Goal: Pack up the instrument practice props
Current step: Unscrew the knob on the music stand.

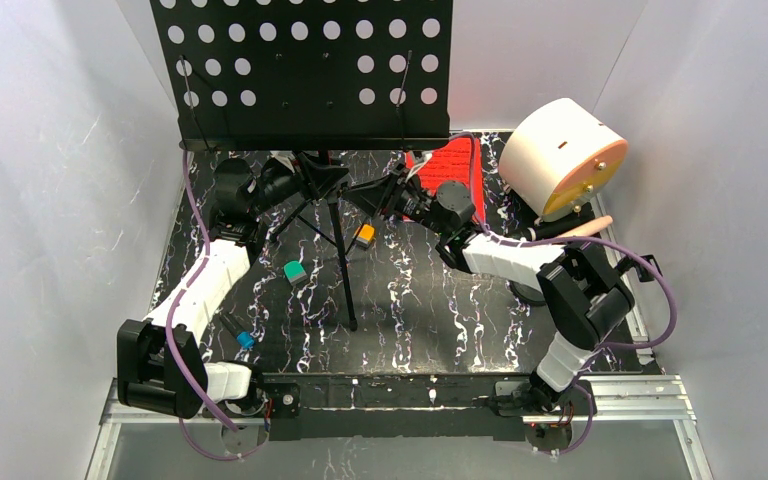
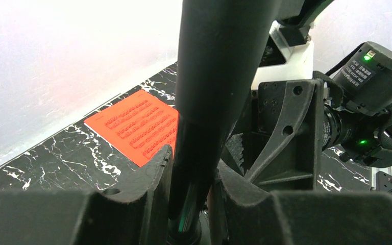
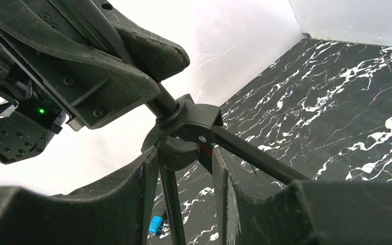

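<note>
1. Rack stood at the top centre of the overhead view, with its tripod on the table. Both arms worked low on its stem.
2. Left gripper pinched the pole. Its fingers pressed in from both sides at the bottom centre of the left wrist view.
3. Right gripper straddled the hub where the tripod rods meet. Its jaws stood partly spread, and I could not tell whether they touched the hub or only flanked it.
4. The step in hand looked like folding the rack: one arm steadied the pole while the other took the hub.
5. The next move probably called for a firm hold on the hub, then a slide along the pole to draw the legs in. The left hold would need to stay firm, since the rack looked top-heavy.
6. The finger pads were matte, rough and black, with curved inner faces. The pole was a smooth, glossy round tube, the hub a moulded black collar, and the legs thin straight rods. The rack's top was flat black metal punched with rows of round holes.
7. Red sheet lay flat and thin, printed in rows, left of the pole in the left wrist view. The table under it was black with white veins.
</note>
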{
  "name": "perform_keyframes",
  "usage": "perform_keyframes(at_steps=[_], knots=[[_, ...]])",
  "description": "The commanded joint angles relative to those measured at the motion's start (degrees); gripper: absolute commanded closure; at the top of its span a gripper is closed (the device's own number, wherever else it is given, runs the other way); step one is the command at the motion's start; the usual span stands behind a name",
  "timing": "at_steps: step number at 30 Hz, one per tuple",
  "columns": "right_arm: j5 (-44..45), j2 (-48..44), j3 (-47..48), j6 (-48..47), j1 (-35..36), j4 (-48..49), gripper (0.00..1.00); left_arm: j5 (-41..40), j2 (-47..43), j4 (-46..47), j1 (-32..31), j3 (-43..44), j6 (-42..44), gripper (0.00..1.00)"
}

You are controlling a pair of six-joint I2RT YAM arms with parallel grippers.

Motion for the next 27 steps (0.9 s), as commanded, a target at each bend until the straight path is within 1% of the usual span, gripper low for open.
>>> perform_keyframes(at_steps=[1, 3, 6, 8, 10, 12, 13, 15, 17, 19, 21, 23, 24, 25, 27], knots=[[-2.01, 0.23, 2.75, 1.13, -0.31, 3.43, 0.50, -1.63, 0.55, -6.98, 0.39, 0.82, -4.10, 1.00], [-2.00, 0.31, 2.64, 1.02, -0.31, 3.33, 0.51, -1.55, 0.55, -6.98, 0.40, 0.87, -4.10, 1.00], [-2.03, 0.41, 2.70, 0.19, -0.30, 3.28, 0.59, -1.48, 0.47, -6.98, 0.35, 0.90, -4.02, 1.00], [-2.19, 0.53, 3.06, -0.64, -0.39, 3.04, 0.68, -1.48, 0.47, -7.00, 0.39, 0.89, -4.04, 1.00], [-3.00, 0.82, 3.87, -2.17, -0.40, 2.58, 0.83, -1.39, 0.47, -7.07, 0.36, 0.91, -4.02, 1.00], [-4.56, 1.01, 4.84, -5.12, -0.38, 2.17, 0.96, -1.40, 0.47, -7.00, 0.40, 0.88, -4.02, 1.00], [-5.82, 0.98, 5.23, -7.45, -0.38, 2.02, 0.99, -1.42, 0.47, -7.05, 0.37, 0.91, -4.01, 1.00], [-8.85, 0.44, 5.66, -13.83, -0.25, 0.96, 0.99, -1.41, 0.47, -7.15, 0.42, 0.91, -4.03, 1.00], [-12.12, -0.75, 5.59, -23.08, -0.16, -1.45, 0.99, -1.38, 0.39, -7.20, 0.39, 0.98, -3.97, 1.00], [-13.83, -2.38, 5.75, -33.43, 0.33, -5.94, 0.99, -1.38, 0.44, -7.19, 0.38, 0.99, -4.01, 1.00], [-14.22, -3.84, 6.70, -39.56, 0.30, -10.96, 0.99, -1.38, 0.47, -7.20, 0.41, 0.97, -4.04, 1.00], [-12.84, -5.01, 7.74, -40.53, 0.18, -14.55, 0.99, -1.41, 0.47, -7.20, 0.40, 1.00, -3.94, 1.00], [-11.87, -5.42, 7.77, -40.53, 0.10, -14.91, 0.96, -1.39, 0.47, -7.19, 0.39, 0.95, -3.99, 1.00], [-10.62, -5.69, 7.51, -39.51, -0.02, -14.54, 0.91, -1.38, 0.49, -7.24, 0.39, 0.99, -3.95, 1.00], [-8.07, -5.91, 6.45, -34.55, -0.47, -12.31, 0.80, -1.29, 0.55, -7.25, 0.38, 0.99, -4.01, 1.00]])
